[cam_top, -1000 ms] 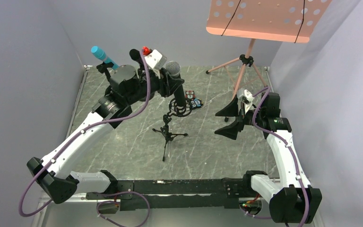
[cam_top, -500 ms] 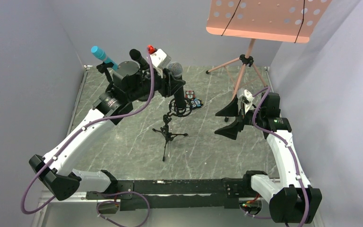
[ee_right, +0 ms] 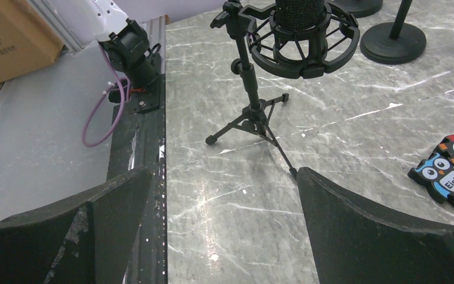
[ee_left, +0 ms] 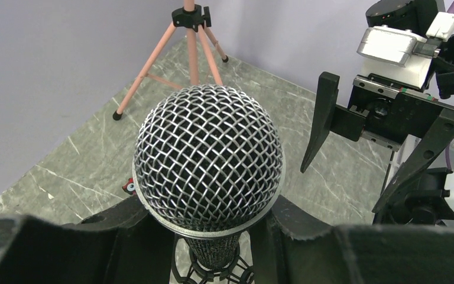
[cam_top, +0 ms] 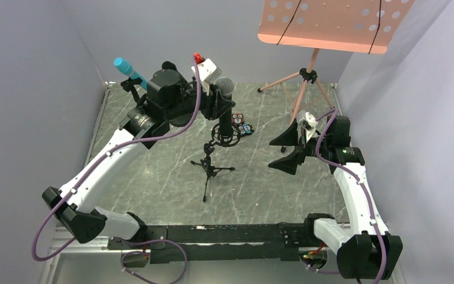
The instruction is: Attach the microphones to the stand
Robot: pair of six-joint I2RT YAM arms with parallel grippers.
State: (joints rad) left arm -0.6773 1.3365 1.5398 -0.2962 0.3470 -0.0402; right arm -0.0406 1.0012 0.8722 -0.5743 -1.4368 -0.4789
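Centrally, the silver-mesh microphone stands upright just above mid-frame in the top view, its lower end inside the ring cradle of the small tripod stand. The left gripper clasps the black body directly below the mesh head, one finger on either side. To the right of the frame the right gripper hangs with jaws spread wide, holding nothing, well apart from the stand. At upper left, the light blue microphone sits tilted on its own holder.
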